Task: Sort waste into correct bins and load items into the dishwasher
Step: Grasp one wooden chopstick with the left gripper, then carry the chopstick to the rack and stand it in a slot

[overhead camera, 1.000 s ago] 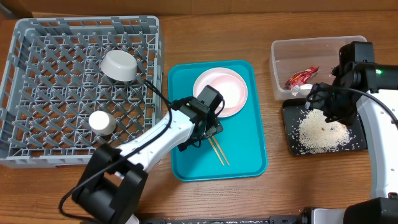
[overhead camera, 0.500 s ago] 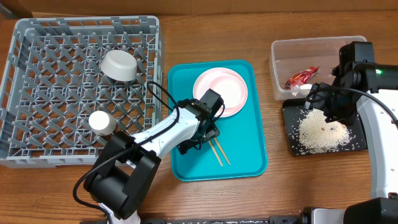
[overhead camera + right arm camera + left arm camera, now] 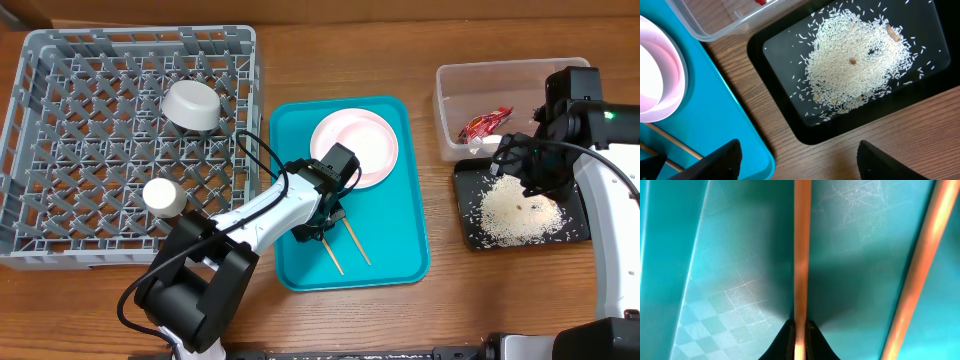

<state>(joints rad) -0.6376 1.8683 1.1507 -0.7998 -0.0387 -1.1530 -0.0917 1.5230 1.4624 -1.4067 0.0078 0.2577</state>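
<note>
Loading step, by the look of it: fetching chopsticks for the dish rack [image 3: 60, 150]. Pinching one chopstick [image 3: 801, 240] with the left gripper [image 3: 800, 334], jaws closed down to the width of the thin stick, low over the teal tray [image 3: 400, 240] mid-table, nearer the front edge. Cannot tell whether flat on the tray or barely raised. Leaving the second chopstick [image 3: 922, 260] loose just beside, splayed away, not touching.

Next, probably: lift straight up without dragging across the other stick, swing left over the tray's rim, and lower between pegs of the rack at the far-left corner, clear of the grey bowl [image 3: 192, 104] and white cup [image 3: 163, 196] there. Calls for a firm pinch against pivoting or slipping of so thin a stick. Then back for the second stick and the pink bowl [image 3: 352, 145] at the tray's far end.

Holding the right gripper [image 3: 800, 162] wide open and empty by the black tray [image 3: 785, 120] of rice [image 3: 860, 65], at the right edge; red wrapper [image 3: 486, 123] in the clear tub [image 3: 500, 80] just behind.

No readable brand or label anywhere; wrapper print too small to make out.
</note>
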